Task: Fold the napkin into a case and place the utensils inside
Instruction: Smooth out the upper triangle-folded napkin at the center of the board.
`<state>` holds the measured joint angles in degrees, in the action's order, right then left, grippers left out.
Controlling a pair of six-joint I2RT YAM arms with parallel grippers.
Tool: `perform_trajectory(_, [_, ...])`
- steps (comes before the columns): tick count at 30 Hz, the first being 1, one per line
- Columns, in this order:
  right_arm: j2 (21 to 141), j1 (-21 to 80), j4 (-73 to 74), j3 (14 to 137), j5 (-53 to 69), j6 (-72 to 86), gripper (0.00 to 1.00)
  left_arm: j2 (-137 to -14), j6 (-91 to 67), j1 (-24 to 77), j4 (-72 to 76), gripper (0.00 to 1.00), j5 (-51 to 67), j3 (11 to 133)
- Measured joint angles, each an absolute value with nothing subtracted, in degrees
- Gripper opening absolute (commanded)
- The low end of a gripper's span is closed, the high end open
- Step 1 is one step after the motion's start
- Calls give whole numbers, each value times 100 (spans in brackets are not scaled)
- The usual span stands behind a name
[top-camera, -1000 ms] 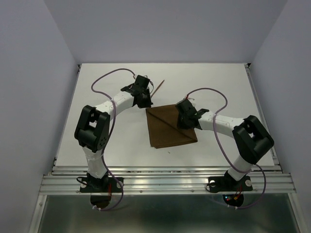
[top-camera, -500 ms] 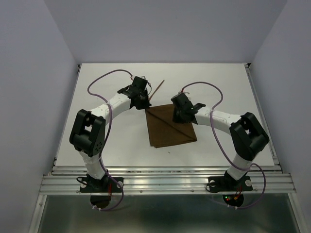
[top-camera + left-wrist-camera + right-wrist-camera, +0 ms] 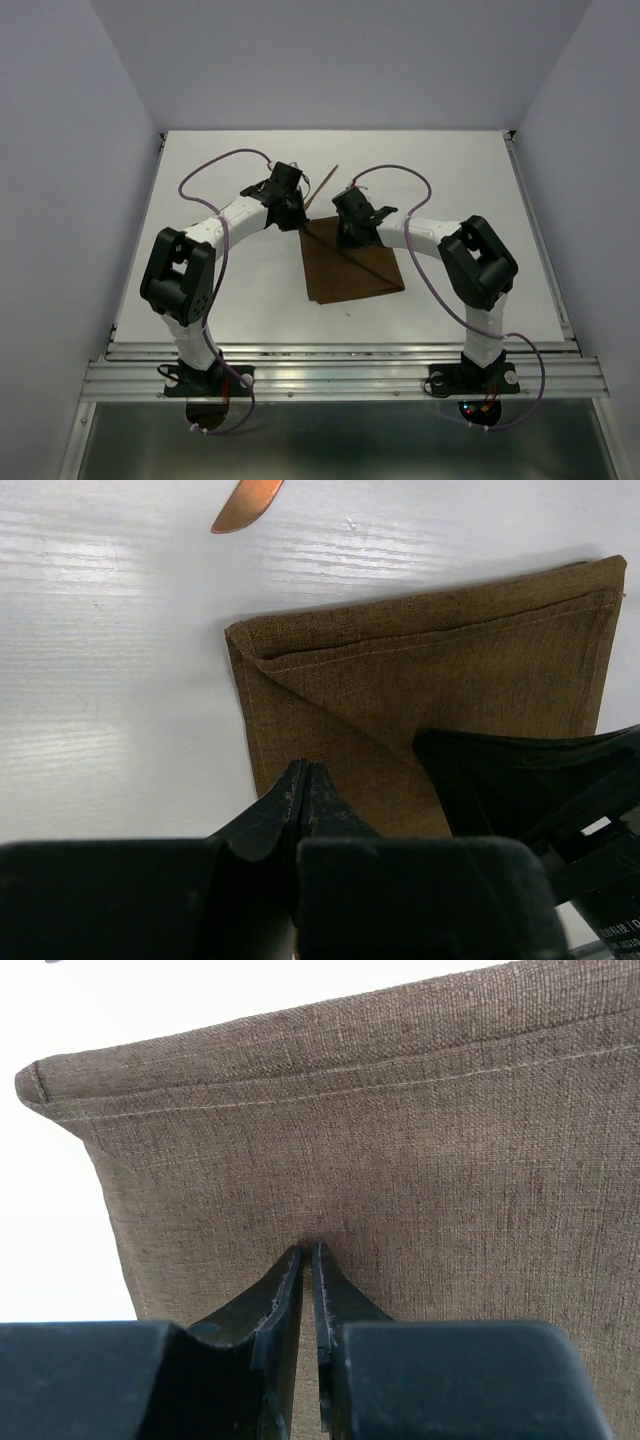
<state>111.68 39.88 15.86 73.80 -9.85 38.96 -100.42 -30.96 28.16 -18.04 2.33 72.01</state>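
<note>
Dark brown folded fabric napkin (image 3: 352,278) laid mid-table, narrow jaws of the right gripper (image 3: 308,1252) shut over the cloth short of its far edge, left gripper (image 3: 304,770) closed at its left corner, hold on cloth indiscernible, thin reddish-brown utensil stick (image 3: 323,184) just beyond, cropped in the left wrist view, white table (image 3: 230,270), pale lilac walls (image 3: 330,60).

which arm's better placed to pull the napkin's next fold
Right, probably: the right hand seems shut over the napkin near its far edge; the left hand sits shut at its side edge.
</note>
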Motion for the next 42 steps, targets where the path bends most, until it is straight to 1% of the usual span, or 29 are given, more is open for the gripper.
perform_trajectory(6, [11045,3986,1737,7325,-1031,3889,18,-10033,-3116,2818,-1780,1,292,7196])
perform_trajectory(9, [10617,3986,1835,7196,-1146,3879,19,-10040,-3140,2853,-1767,1,329,7199])
perform_trajectory(11, [10097,3983,1890,7008,-1260,3876,19,-10051,-3151,2891,-1745,1,373,7203])
perform_trajectory(16, [9080,3955,1903,6361,-1584,3887,20,-10348,-3197,3017,-1643,1,532,7382])
perform_trajectory(21, [8626,3719,2147,5290,-1647,3981,21,-10844,-3199,3044,-1555,1,600,7664])
perform_trajectory(25, [8560,3514,2405,4960,-1658,4014,21,-11236,-3181,3044,-1542,1,602,7950])
perform_trajectory(30, [8591,3446,2399,4956,-1653,3992,21,-11537,-3118,3041,-1511,1,598,8191])
perform_trajectory(37, [9271,3446,2397,5218,-1455,3879,21,-11730,-2971,3041,-1490,1,585,8191])
perform_trajectory(42, [9299,3446,2377,5260,-1328,3863,21,-11730,-2930,3041,-1485,1,578,8189])
